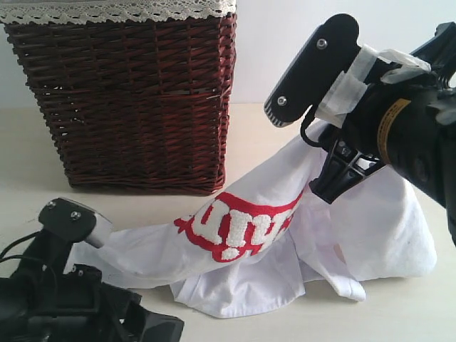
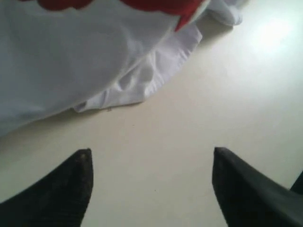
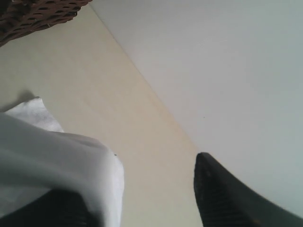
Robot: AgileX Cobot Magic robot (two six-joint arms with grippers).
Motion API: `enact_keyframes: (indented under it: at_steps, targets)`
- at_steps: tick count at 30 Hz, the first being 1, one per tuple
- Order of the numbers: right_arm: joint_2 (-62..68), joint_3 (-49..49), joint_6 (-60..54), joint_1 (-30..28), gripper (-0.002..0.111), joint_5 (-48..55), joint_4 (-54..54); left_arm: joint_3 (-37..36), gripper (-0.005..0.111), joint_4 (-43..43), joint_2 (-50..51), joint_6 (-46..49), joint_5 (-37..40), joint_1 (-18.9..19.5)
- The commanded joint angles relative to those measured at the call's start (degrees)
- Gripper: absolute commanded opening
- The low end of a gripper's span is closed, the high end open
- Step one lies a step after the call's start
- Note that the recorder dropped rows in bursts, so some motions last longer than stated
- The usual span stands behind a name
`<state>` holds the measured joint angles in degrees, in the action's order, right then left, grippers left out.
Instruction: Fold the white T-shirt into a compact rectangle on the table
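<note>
Left gripper (image 2: 151, 151) — jaws spread, empty, low over table (image 2: 189, 118), ready for hem. Right gripper (image 3: 142, 179) jaws apart, white T-shirt (image 1: 370, 228) draped over one jaw, rest on table — likely raised so you can spread it.

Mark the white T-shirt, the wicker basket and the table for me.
white T-shirt (image 1: 242, 228), exterior view, on the red lettering.
wicker basket (image 1: 128, 100), exterior view, on its woven front wall.
table (image 1: 28, 164), exterior view, on bare surface left of the basket.
</note>
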<state>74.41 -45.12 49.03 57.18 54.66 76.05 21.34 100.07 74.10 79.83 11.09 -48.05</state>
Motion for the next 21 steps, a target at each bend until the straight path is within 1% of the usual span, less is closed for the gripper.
enact_keyframes:
  at_steps: [1,4,6,7,9,10,12,13,14,16,17,18,19,21]
  targets:
    - [-0.48,0.11,0.17,-0.30,0.054,-0.05,0.75,0.88,0.072,-0.13,3.70,1.56,2.77,0.06]
    - [-0.48,0.11,0.17,-0.30,0.054,-0.48,0.75,1.10,0.071,-2.50,4.75,10.85,3.40,0.06]
    - [-0.48,0.11,0.17,-0.30,0.054,-0.62,0.85,1.77,0.071,-1.76,4.98,21.57,1.77,0.06]
    - [-0.48,0.11,0.17,-0.30,0.054,-0.62,0.85,2.23,0.071,-0.89,4.98,23.69,0.66,0.06]
    - [-0.48,0.11,0.17,-0.30,0.054,-0.62,0.74,3.60,0.071,-0.13,4.98,21.51,0.05,0.06]
    - [-0.48,0.11,0.17,-0.30,0.054,-0.62,0.74,4.46,0.071,-0.13,5.28,18.87,0.56,0.06]
    - [-0.48,0.11,0.17,-0.30,0.054,-0.62,0.74,5.58,0.071,-0.13,6.15,10.33,1.73,0.06]
    - [-0.48,0.11,0.17,-0.30,0.054,-0.62,0.74,6.02,0.068,-0.13,7.11,5.75,2.78,0.06]
    - [-0.48,0.11,0.17,-0.30,0.054,-0.62,0.74,6.15,0.066,-0.13,7.90,4.18,3.74,0.06]
    - [-0.48,0.11,0.17,-0.30,0.054,-0.62,0.62,6.15,0.059,-0.13,10.21,3.68,5.75,0.06]
    - [-0.48,0.11,0.17,-0.30,0.054,-0.62,0.62,6.15,0.056,-0.13,11.11,3.68,5.38,0.06]
    - [-0.48,0.11,0.17,-0.30,0.054,-0.62,0.62,6.40,0.054,-0.13,12.19,3.68,4.42,0.06]
    - [-0.48,0.11,0.17,-0.30,0.054,-0.62,0.62,6.82,0.052,-0.13,13.47,3.68,1.57,0.06]
    - [-0.48,0.11,-0.18,-0.30,0.054,-0.62,0.51,7.88,0.053,-0.13,15.17,3.40,-2.38,0.06]
